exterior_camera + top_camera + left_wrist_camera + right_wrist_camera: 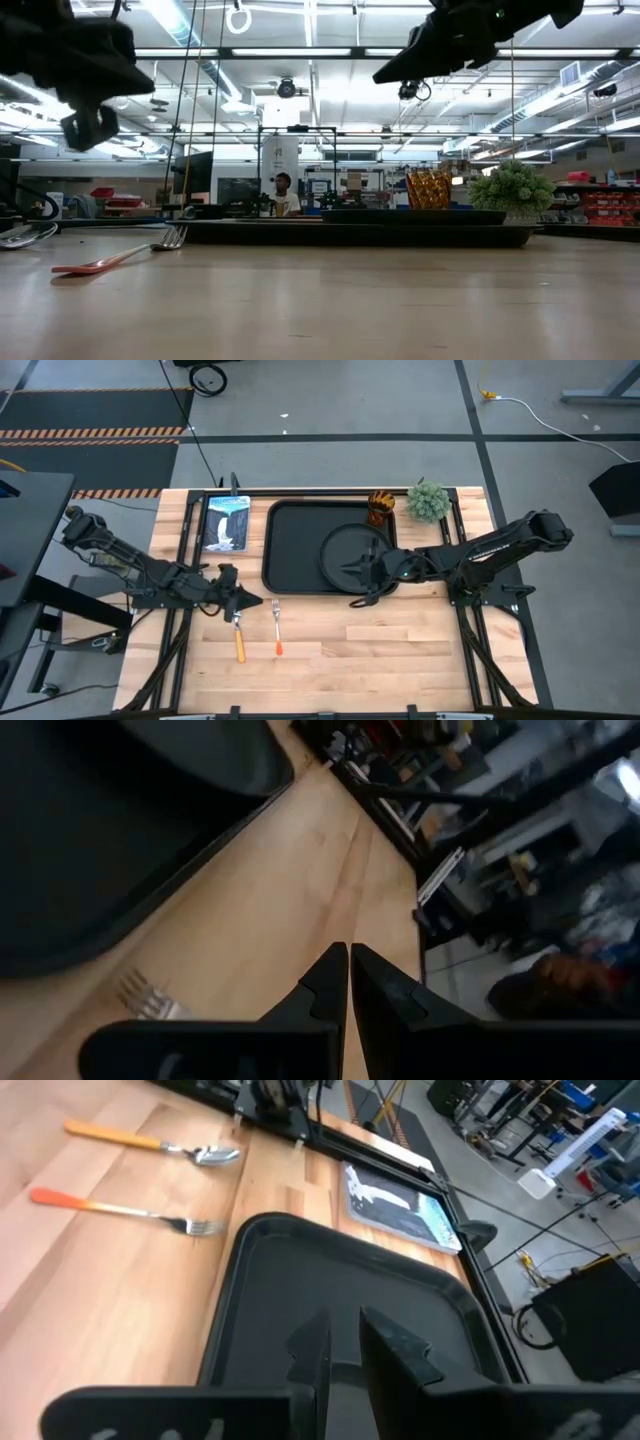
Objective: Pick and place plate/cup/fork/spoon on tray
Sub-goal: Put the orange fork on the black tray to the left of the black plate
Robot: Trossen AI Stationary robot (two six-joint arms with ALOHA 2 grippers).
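Note:
The black tray lies at the table's far middle. The round black plate lies flat in its right half. The amber cup stands at the tray's far right corner. The spoon and the fork lie flat on the wood near the tray's left front corner, handles toward the near edge. My right gripper hangs raised over the plate's near rim, open by a narrow gap and empty. My left gripper is shut and empty, raised above the table by the spoon's bowl.
A small green plant stands beside the tray's far right corner. A book with a picture cover lies left of the tray. Bare wood lies across the near half of the table, right of the fork. A person shows far behind the table.

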